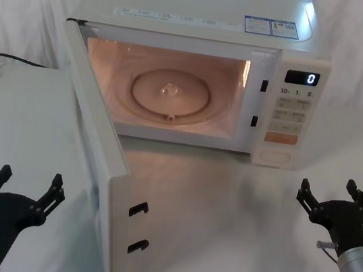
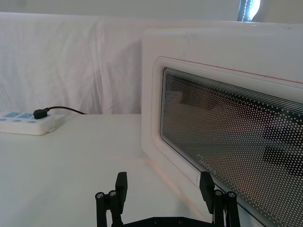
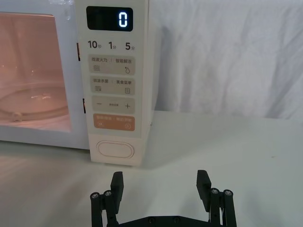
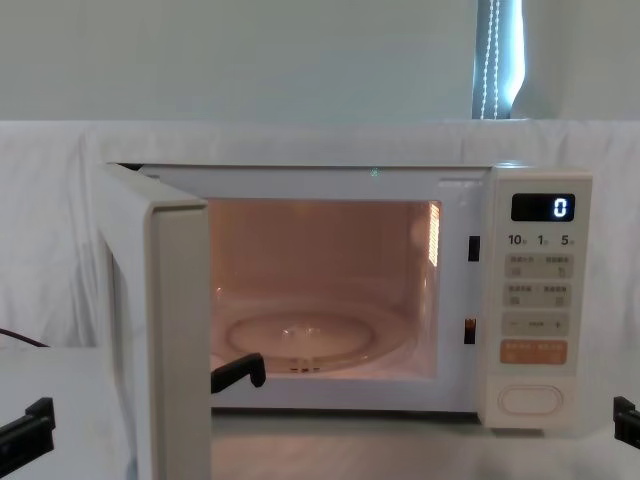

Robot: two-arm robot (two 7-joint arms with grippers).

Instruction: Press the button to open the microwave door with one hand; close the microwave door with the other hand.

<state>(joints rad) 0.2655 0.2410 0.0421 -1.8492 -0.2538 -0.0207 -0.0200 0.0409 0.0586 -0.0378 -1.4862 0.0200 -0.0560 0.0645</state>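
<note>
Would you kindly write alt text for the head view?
A cream microwave stands with its door swung wide open and the inside lit. The left end effector and right end effector hang open, low at either side.

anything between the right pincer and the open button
Nothing: the right wrist view shows bare white tabletop between the open right pincer and the button.

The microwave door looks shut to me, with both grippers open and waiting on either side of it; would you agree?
Not quite: the microwave door stands swung open in the head view, showing the lit cavity. The left gripper and right gripper are indeed open on either side.
</note>
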